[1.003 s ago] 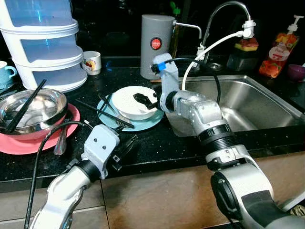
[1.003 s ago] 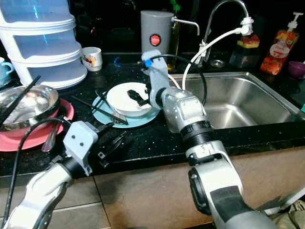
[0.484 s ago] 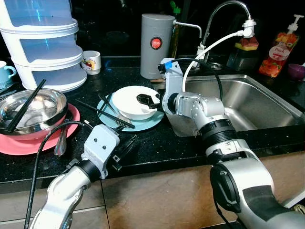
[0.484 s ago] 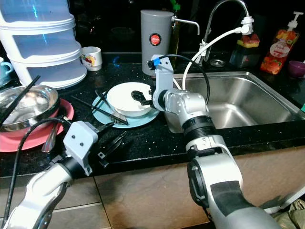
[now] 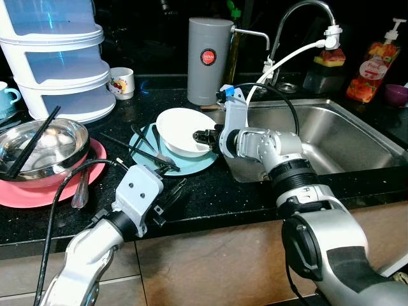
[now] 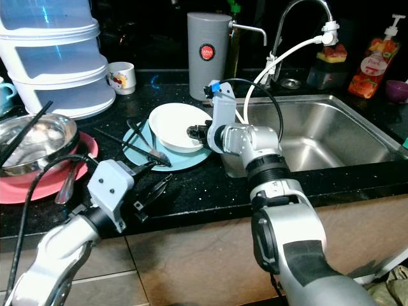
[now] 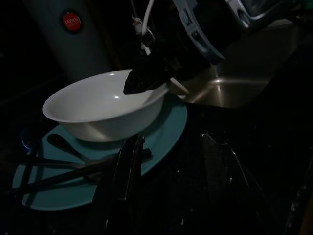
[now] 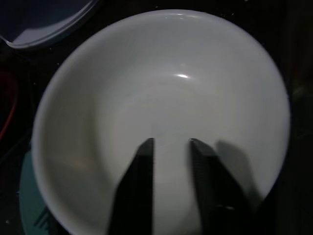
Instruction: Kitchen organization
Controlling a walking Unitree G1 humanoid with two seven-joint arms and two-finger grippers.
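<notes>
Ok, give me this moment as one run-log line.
right tool: at white bowl rim, fingers apart inside | bowl: tilted on teal plate | chopsticks: on plate | left tool: low over counter, idle

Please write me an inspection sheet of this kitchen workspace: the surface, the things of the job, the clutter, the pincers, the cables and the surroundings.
Surface: black counter, steel sink at right.
Job's things: white bowl tilted on teal plate; chopsticks across plate.
Clutter: steel bowl on pink plate, mug, grey canister, stacked containers.
Pincers: right pincer at the bowl's rim, fingers apart; left pincer hovers at counter edge.
Cables: black cable on left arm; white hose from the tap.
Surroundings: soap bottle.
</notes>
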